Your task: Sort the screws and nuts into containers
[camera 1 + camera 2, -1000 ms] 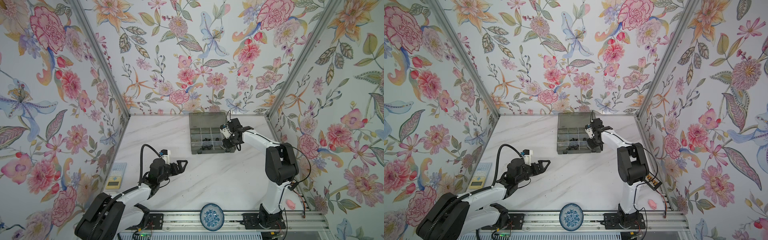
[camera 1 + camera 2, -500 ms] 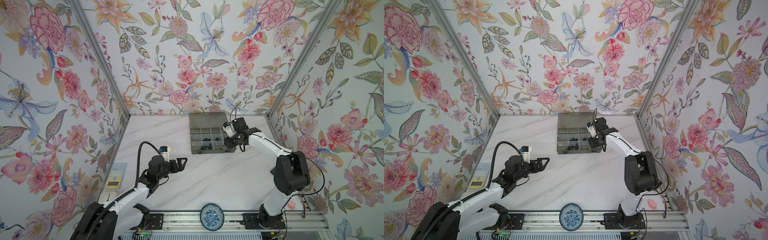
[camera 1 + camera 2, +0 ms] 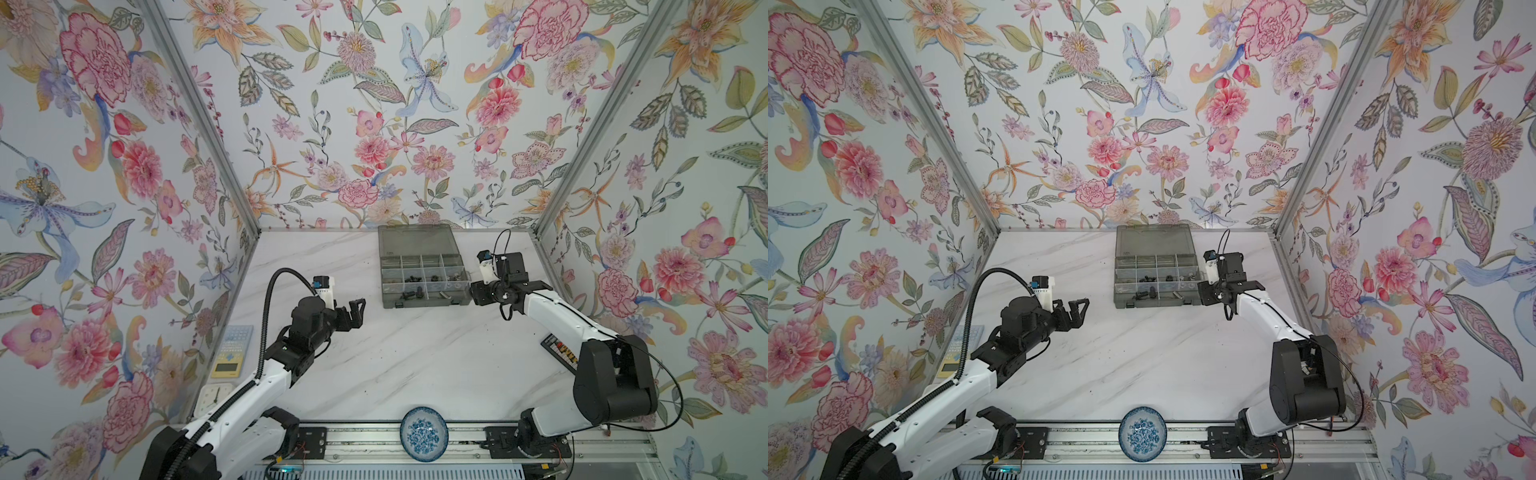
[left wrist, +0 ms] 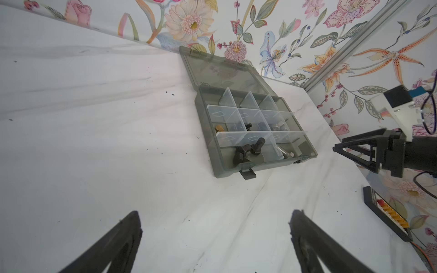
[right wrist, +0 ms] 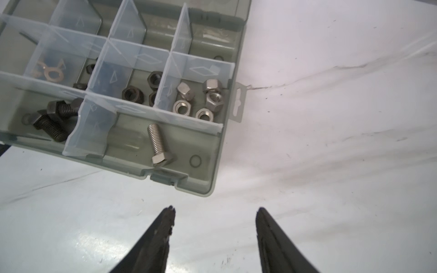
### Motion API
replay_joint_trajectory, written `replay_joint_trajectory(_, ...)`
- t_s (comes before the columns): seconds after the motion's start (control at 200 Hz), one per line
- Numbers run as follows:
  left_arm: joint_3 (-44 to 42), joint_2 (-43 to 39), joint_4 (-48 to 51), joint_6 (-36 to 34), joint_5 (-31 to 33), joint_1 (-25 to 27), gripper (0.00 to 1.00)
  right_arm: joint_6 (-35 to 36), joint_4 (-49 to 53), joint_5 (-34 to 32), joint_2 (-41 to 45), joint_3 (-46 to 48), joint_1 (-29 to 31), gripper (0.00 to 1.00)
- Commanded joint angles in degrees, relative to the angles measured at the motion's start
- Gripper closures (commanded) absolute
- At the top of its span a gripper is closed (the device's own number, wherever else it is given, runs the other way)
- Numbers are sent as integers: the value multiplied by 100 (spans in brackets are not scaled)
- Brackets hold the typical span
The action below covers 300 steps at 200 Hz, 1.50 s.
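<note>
Open and empty, the right gripper (image 5: pixel 215 209) sits by the box (image 5: pixel 203 184), at its near right corner. Lift away slowly, no bumping. The left gripper (image 4: pixel 215 212) is open too.

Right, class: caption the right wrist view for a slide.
Open, empty fingers beside the box, where a silver screw, silver nuts and black screws lie sorted by kind.

The box (image 5: pixel 218 153) runs off the right wrist picture's edge, losing its far side. Inside it, clear dividers (image 5: pixel 132 54) blur a brass nut (image 5: pixel 48 71) and half hide a black nut (image 5: pixel 90 68). In both top views the parts (image 3: pixel 409 295) in the box are too small to tell screw from nut.
</note>
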<state>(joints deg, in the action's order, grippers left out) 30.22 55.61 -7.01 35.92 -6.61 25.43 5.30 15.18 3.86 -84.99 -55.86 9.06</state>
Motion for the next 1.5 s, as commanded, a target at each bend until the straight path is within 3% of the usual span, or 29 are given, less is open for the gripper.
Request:
replay_joint_trajectory(0.0, 185, -254, 260, -565, 717, -80, 1, -400, -925, 53, 404, 467, -358, 41)
replay_joint_trajectory(0.175, 235, -604, 270, -1005, 1349, -91, 1, -633, -1795, -163, 782, 1241, -832, 40)
replay_joint_trajectory(0.445, 381, -544, 407, -1566, 2128, -120, 1, -654, -3285, -232, 961, 2174, -945, 39)
replay_joint_trajectory(0.766, -403, -703, -1187, -3158, 2609, -160, 1, -778, -5504, -131, 436, 2987, -1211, 39)
replay_joint_trajectory(0.881, -1016, -885, -2123, -3643, 2900, -247, 1, -852, -5755, -249, 155, 2999, -1278, 38)
replay_joint_trajectory(1.116, -1775, -748, -3313, -3701, 2879, -861, 1, -688, -6165, -386, -50, 3138, -1112, 38)
replay_joint_trajectory(1.381, -2498, -29, -4829, -3533, 2688, -1360, 1, -285, -7111, -606, -159, 3601, -741, 37)
replay_joint_trajectory(1.496, -2630, 353, -5291, -3454, 2637, -1513, 1, -332, -7503, -567, -280, 3768, -786, 26)
